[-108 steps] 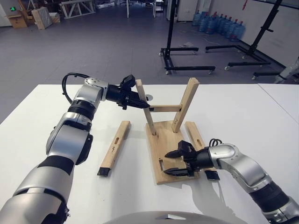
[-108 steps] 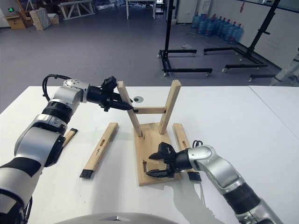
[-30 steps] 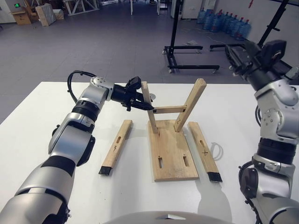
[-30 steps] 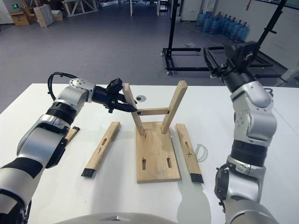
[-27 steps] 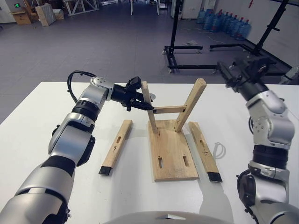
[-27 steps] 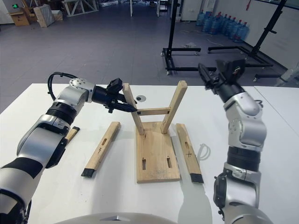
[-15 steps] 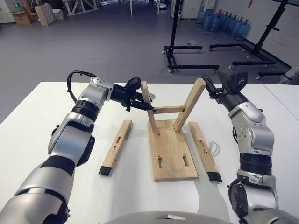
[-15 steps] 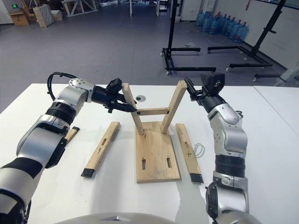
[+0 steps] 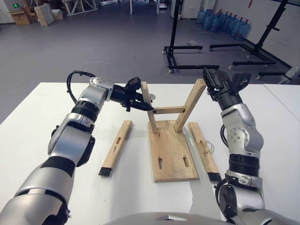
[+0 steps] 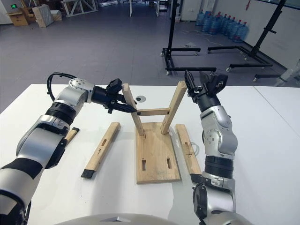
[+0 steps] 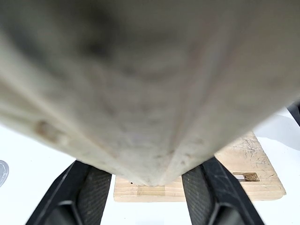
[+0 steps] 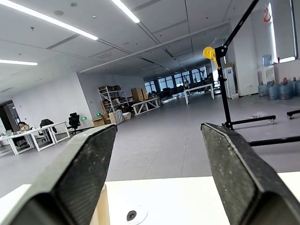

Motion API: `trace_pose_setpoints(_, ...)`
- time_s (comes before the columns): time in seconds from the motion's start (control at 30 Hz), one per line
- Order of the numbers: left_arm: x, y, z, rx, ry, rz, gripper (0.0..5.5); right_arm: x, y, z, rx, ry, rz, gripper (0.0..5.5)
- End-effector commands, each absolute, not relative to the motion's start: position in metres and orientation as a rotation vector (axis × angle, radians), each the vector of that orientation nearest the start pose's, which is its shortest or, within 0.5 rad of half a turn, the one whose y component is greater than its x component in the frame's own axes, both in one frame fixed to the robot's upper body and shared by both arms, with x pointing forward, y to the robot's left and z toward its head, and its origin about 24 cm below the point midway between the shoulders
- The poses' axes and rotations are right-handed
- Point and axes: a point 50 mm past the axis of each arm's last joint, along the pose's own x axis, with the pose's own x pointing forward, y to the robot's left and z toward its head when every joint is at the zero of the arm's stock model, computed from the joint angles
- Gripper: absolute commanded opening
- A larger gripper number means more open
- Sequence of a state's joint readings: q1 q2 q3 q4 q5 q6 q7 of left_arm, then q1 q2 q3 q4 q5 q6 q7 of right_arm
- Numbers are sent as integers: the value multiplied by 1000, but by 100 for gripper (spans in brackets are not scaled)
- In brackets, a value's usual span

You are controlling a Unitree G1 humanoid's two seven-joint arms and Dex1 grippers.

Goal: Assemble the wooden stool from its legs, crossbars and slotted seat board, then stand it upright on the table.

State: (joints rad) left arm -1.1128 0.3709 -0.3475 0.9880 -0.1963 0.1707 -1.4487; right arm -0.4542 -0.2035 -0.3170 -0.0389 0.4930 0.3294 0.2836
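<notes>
You work on a white table (image 9: 33,126) in a large hall with a grey floor. Behind the table stand black wheeled frames (image 9: 192,67), and blue water bottles (image 9: 225,23) are at the far wall. A small round disc (image 10: 139,99) lies on the table behind the stool parts.

The seat board (image 9: 171,154) lies flat in the middle of the table, and its long axis runs away from the robot. Two legs stand at its far end. The left upright leg (image 9: 151,119) leans with its top to the left, and the right upright leg (image 9: 190,105) leans with its top to the right. The crossbar (image 9: 168,110) joins them and lies level from left to right. The left loose leg (image 9: 116,147) and the right loose leg (image 9: 203,150) lie flat on either side of the board, nearly parallel to it, with their black-tipped ends toward the robot.

The left gripper (image 9: 144,105) is clamped on the left upright leg, just above the crossbar. The head views show this from the side. The left wrist view shows the leg (image 11: 140,84) very close between the two black fingers (image 11: 89,192), with the board (image 11: 243,173) below. The right gripper (image 10: 196,80) is raised just beside the top of the right upright leg, its fingers wide apart and holding nothing. The right wrist view looks between these fingers (image 12: 79,178) into the hall, and the top of that leg (image 12: 104,213) shows at its edge.
</notes>
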Motion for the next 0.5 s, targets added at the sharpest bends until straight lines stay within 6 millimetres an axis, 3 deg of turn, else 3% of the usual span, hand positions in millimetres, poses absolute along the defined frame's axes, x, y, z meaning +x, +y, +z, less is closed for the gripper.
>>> trace_pose_setpoints(0.03,349,125,75,467,809,-1481,202,317,-169,174,370,-264,402,333)
trace_pose_setpoints(0.1,348,124,75,468,810,-1483,202,316,-166,178,382,-276,425,333)
trace_pose_setpoints(0.27,348,122,74,470,807,-1491,202,317,-152,144,244,-53,487,333)
trace_pose_setpoints(0.37,348,110,79,486,781,-1537,202,312,-137,126,166,36,552,333)
trace_pose_setpoints(0.5,345,93,81,503,754,-1599,202,305,-117,122,165,71,643,333)
